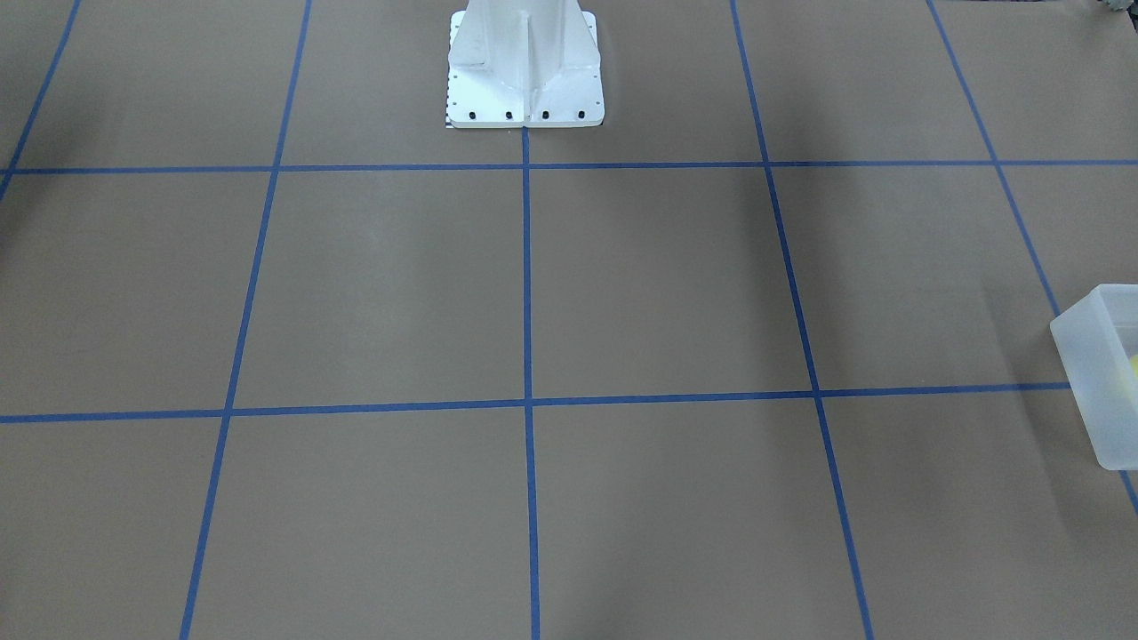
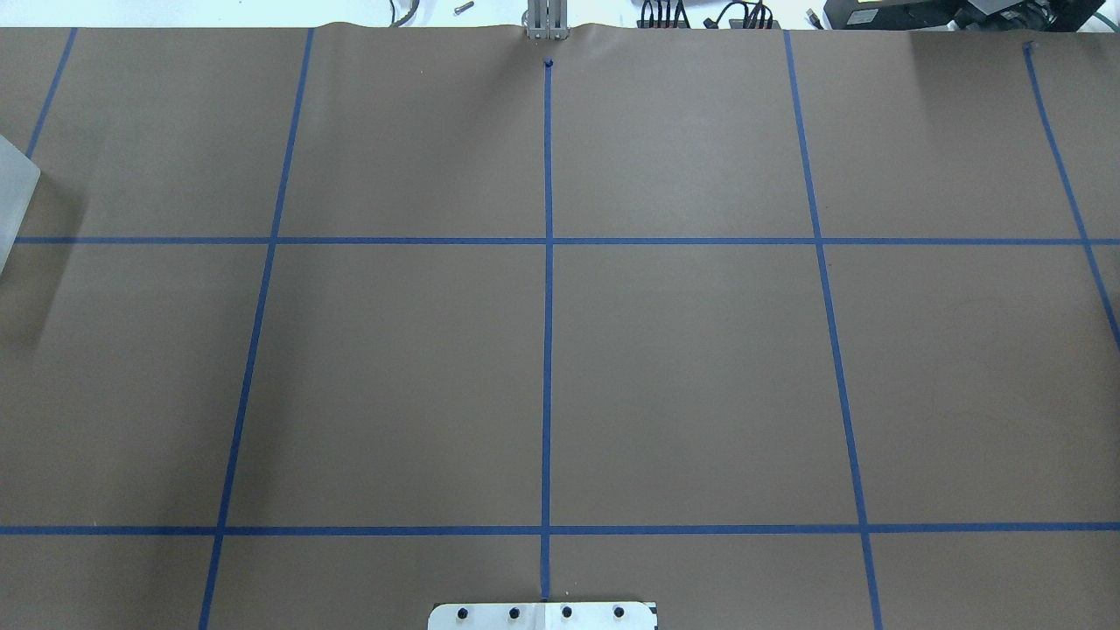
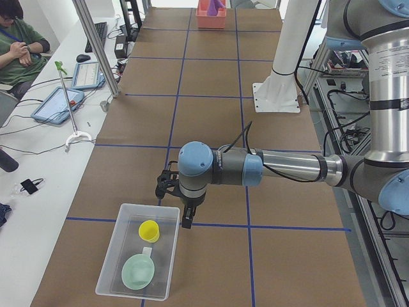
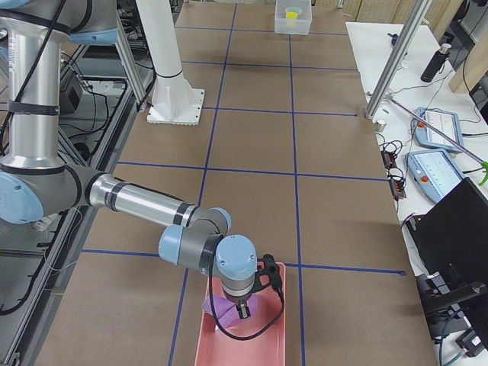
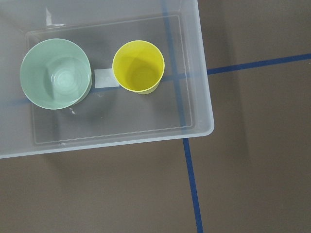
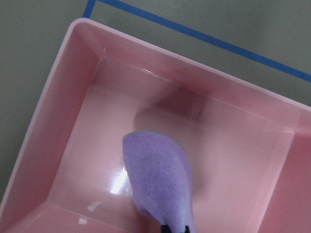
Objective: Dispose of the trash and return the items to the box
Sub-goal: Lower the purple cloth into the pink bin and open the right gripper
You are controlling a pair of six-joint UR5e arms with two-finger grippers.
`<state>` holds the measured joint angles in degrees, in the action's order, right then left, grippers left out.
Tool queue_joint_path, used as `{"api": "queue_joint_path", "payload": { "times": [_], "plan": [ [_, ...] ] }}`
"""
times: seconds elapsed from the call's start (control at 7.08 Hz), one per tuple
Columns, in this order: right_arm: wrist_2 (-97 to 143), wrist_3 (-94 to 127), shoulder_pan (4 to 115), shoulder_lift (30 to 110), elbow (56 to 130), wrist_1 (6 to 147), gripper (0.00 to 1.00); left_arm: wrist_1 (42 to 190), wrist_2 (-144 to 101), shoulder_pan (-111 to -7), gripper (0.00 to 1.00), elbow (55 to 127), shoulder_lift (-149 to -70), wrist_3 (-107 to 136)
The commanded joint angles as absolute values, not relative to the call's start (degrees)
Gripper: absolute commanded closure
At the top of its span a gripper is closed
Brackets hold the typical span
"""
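The yellow cup (image 5: 138, 66) and the mint-green bowl (image 5: 56, 74) stand upright side by side inside the frosted box (image 5: 197, 87). In the exterior left view the cup (image 3: 149, 230) and bowl (image 3: 138, 271) sit in the box (image 3: 121, 220), and my left gripper (image 3: 186, 220) hangs just above the box's near-robot rim; I cannot tell if it is open. My right gripper (image 4: 242, 309) is over a pink tray (image 4: 271, 339) and pinches a curled purple cloth piece (image 6: 160, 187) above the tray floor (image 6: 73, 107).
The white robot base (image 1: 524, 89) stands at the table's middle edge. The box corner shows at the edge of the front view (image 1: 1098, 382) and the overhead view (image 2: 13, 192). An operator (image 3: 16, 45) sits beside tablets on the side bench.
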<state>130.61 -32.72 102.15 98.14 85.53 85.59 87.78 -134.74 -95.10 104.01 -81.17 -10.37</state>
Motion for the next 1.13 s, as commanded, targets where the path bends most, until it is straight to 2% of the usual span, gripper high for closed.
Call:
{"api": "queue_joint_path", "payload": {
  "times": [0.0,0.28,0.71,0.99],
  "plan": [
    [134.5,-24.9,102.1,98.0,85.0,80.4,0.01,87.7,-134.7,-95.1,0.01,103.9,-81.0,-10.4],
    [138.1,-14.6,101.4,97.4,91.7,81.2,0.00,87.5,-134.7,-95.1,0.01,103.8,-81.0,-10.4],
    [140.1,6.2,94.1,97.5,102.8,81.4,0.01,87.6,-134.7,-95.1,0.01,103.5,-81.0,-10.4],
    [138.2,7.1,91.2,100.0,104.1,80.8,0.00,87.2,-134.7,-95.1,0.01,103.0,-80.9,-10.5]
  ]
}}
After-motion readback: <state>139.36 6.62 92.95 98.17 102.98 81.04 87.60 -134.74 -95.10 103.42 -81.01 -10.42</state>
